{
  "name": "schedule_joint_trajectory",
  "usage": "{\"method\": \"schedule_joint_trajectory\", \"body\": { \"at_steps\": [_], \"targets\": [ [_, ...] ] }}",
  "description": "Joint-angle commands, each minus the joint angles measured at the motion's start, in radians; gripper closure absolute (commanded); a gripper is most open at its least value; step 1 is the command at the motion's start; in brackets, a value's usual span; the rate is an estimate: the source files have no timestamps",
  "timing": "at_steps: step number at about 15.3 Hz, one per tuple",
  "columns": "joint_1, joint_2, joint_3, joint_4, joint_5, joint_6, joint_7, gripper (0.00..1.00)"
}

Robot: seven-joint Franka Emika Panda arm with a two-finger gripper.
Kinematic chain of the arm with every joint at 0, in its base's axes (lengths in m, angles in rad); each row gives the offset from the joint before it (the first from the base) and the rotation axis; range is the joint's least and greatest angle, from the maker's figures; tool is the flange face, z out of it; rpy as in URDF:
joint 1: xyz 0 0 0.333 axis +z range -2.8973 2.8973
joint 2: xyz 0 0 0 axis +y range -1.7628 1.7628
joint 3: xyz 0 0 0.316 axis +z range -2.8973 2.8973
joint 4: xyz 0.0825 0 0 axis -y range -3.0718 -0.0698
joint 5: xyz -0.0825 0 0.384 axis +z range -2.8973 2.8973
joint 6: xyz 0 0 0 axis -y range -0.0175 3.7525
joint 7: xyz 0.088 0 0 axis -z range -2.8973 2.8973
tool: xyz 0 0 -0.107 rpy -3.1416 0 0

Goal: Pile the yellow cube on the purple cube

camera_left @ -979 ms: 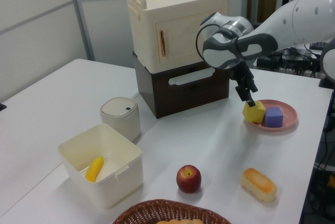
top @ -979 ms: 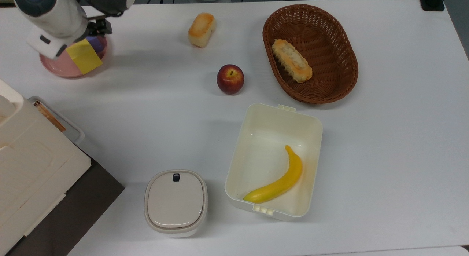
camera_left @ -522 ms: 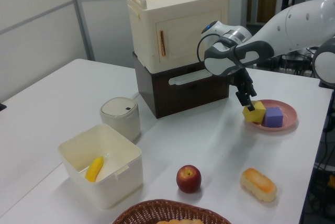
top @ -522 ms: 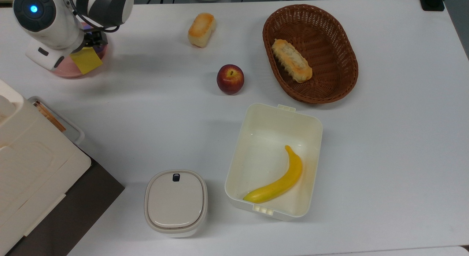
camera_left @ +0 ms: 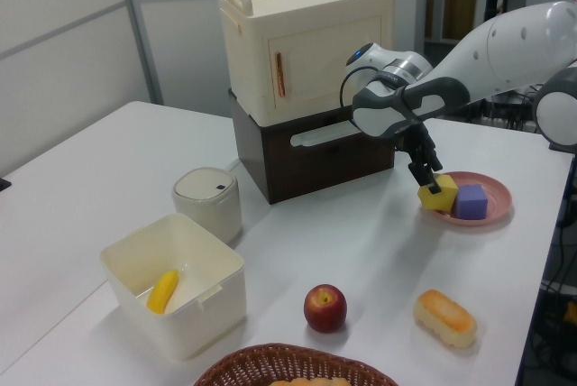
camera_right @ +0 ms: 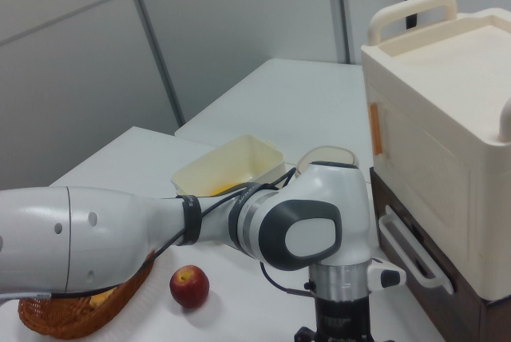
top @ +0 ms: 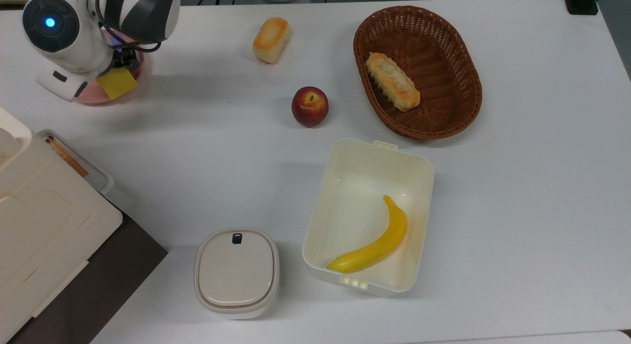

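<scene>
Left view: arm over the pink plate, stacking not yet done.
From largest to smallest, the scene held one white table, one cabinet, one basket, one open box, one lidded pot, one banana, two bread rolls, one apple and two cubes. The gripper was closing around the yellow cube, which sat tilted at the plate's rim, just beside the purple cube rather than above it. Judged from this, the lift across and the release on top remained.
</scene>
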Motion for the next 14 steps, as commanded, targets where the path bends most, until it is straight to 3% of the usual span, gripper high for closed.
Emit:
{"method": "schedule_joint_trajectory", "body": {
  "at_steps": [1,4,10,11,12,13,14],
  "targets": [
    [0.005,-0.002,0.0,-0.008,-0.013,0.023,-0.011,0.33],
    [0.01,-0.005,0.001,-0.008,-0.006,0.017,-0.011,0.44],
    [0.015,-0.059,0.006,-0.001,0.001,-0.033,-0.025,0.46],
    [0.015,-0.062,0.006,-0.001,0.001,-0.035,-0.034,0.43],
    [0.015,-0.062,0.006,-0.001,0.001,-0.035,-0.038,0.27],
    [0.015,-0.059,0.006,-0.001,0.001,-0.034,-0.039,0.0],
    [0.015,-0.058,0.006,-0.001,-0.001,-0.033,-0.041,0.0]
  ]
}}
